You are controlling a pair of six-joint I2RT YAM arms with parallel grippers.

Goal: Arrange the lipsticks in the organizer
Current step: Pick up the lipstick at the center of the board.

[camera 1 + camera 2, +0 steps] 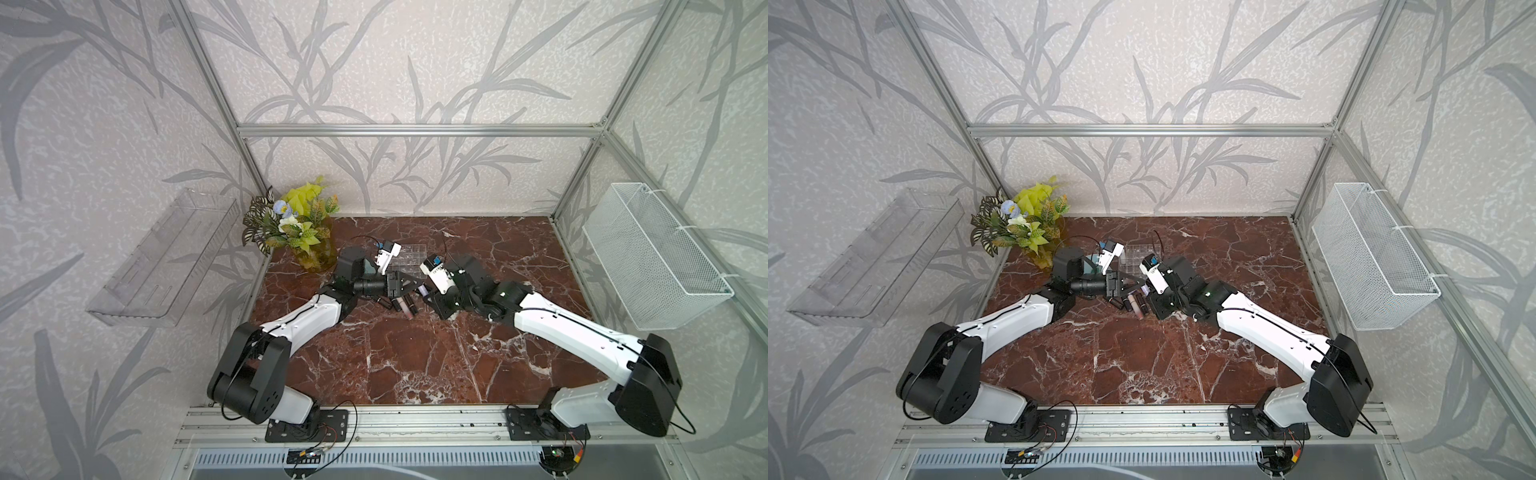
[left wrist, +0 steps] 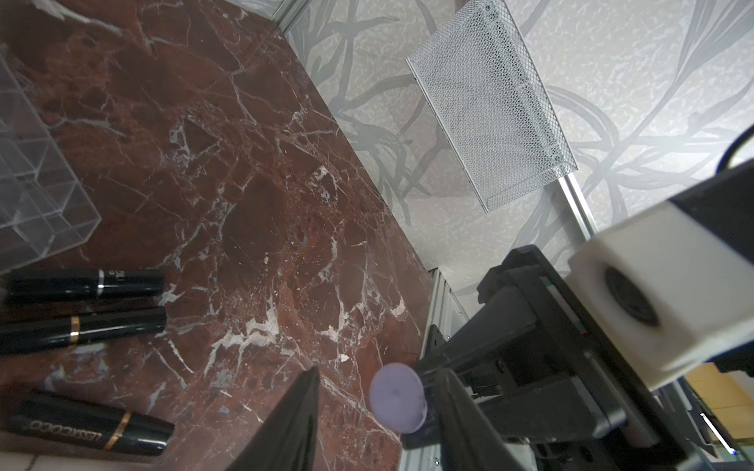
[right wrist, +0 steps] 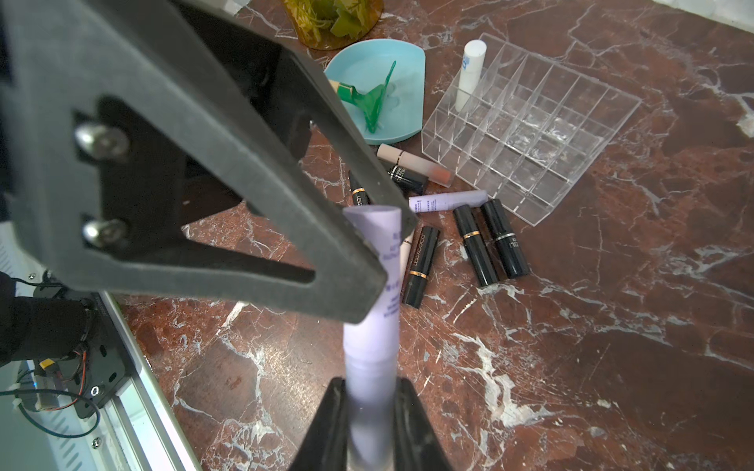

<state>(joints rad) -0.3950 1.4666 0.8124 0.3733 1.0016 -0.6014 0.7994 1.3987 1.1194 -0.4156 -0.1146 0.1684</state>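
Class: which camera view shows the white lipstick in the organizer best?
Right wrist: the white lipstick stands in an edge compartment of the organizer. Neither top view shows it clearly; the left wrist view misses it.

A white tube is stood upright in a corner compartment of the clear organizer. Black lipsticks are strewn flat beside it, and a lilac tube is held aloft.

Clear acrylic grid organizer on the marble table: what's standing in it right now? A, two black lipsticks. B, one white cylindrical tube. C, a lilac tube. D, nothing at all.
B: the right wrist view shows one white cylindrical tube standing in a corner compartment of the clear acrylic grid organizer.
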